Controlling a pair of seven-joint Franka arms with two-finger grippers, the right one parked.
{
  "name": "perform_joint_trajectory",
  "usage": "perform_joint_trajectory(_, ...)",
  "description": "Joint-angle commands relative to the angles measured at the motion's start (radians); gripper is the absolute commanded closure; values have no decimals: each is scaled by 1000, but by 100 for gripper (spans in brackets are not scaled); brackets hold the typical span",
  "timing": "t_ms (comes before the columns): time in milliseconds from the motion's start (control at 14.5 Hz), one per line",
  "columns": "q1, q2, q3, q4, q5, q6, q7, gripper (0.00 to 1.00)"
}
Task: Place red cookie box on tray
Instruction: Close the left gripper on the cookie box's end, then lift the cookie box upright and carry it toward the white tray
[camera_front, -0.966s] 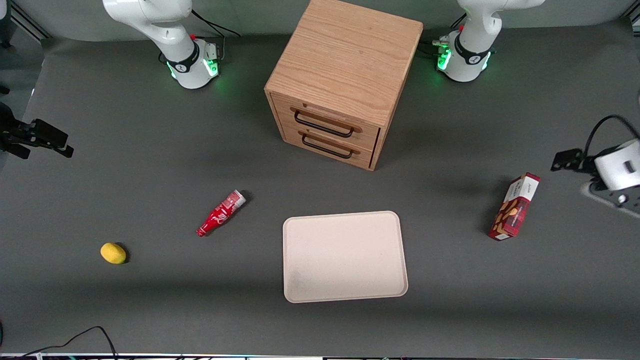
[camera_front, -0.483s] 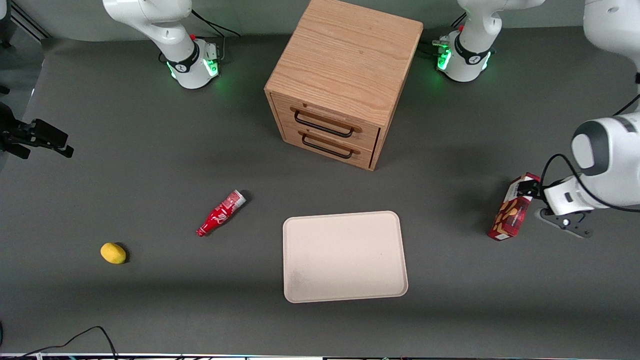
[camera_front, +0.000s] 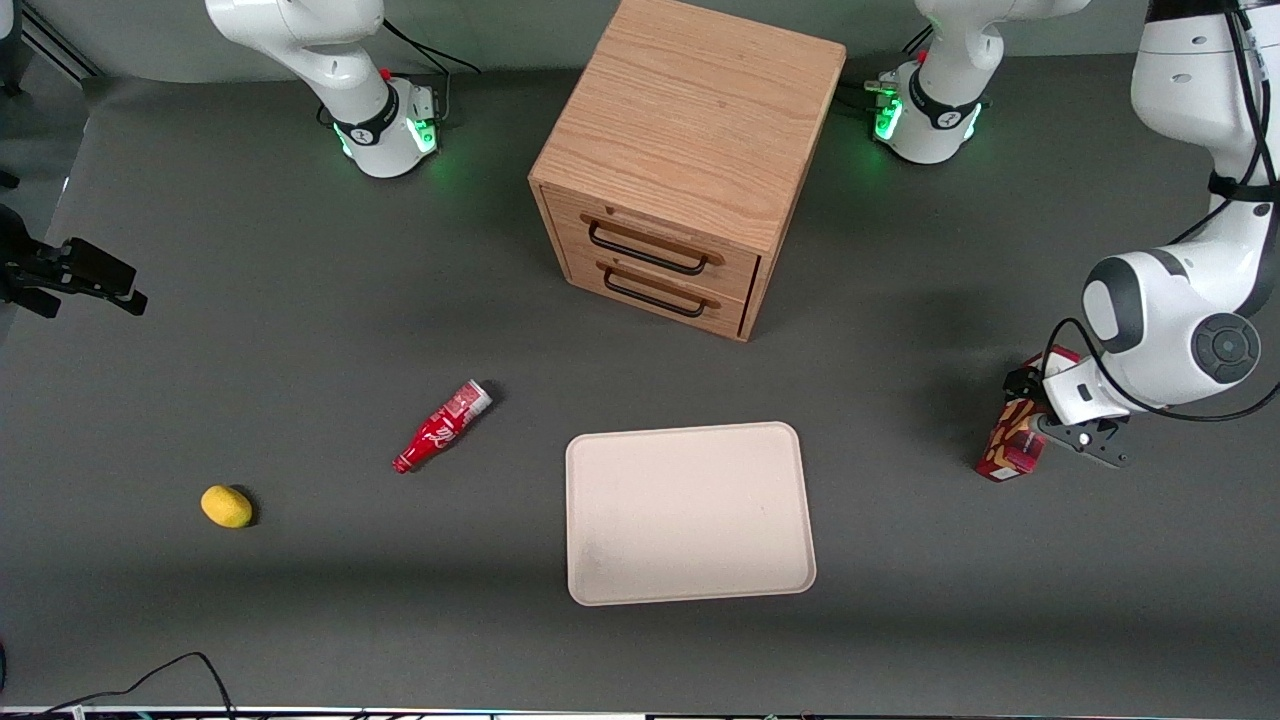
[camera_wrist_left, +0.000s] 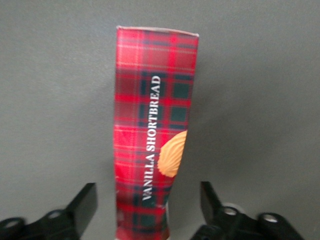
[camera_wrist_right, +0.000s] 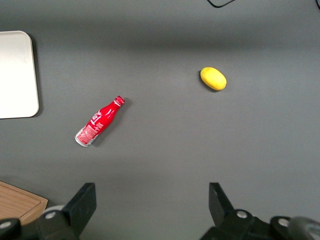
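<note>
The dark grey bench (camera_front: 300, 300) carries a light oak two-drawer cabinet (camera_front: 690, 160) at upper centre of the front frame and a large shallow cream tray (camera_front: 688, 513) at lower centre. At the right edge, the dark-red tartan cookie box (camera_front: 1012, 447) lies well apart from the tray. The black two-finger tool (camera_wrist_left: 149, 207) hangs over it, fingers (camera_wrist_left: 84, 206) spread on either side without touching.

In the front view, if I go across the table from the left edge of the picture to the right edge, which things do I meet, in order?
Yellow lemon → small red bottle → tray → red cookie box, with the working arm's gripper over it, jaws open on either side. The wooden drawer cabinet sits farther from the camera, above the tray's span, so I leave it out.
</note>
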Motion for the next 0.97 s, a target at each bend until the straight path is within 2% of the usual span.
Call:
perform_joint_trajectory(0,-1,-19,1,-25,-49,19,22,100)
perform_joint_trajectory(483,0,-31,3,30,-52,-42,28,100)
perform_joint_trajectory(690,0,-69,6,183,-52,-275,8,100)
perform_joint_trajectory(897,0,-78,12,408,-43,-577,-56,100)
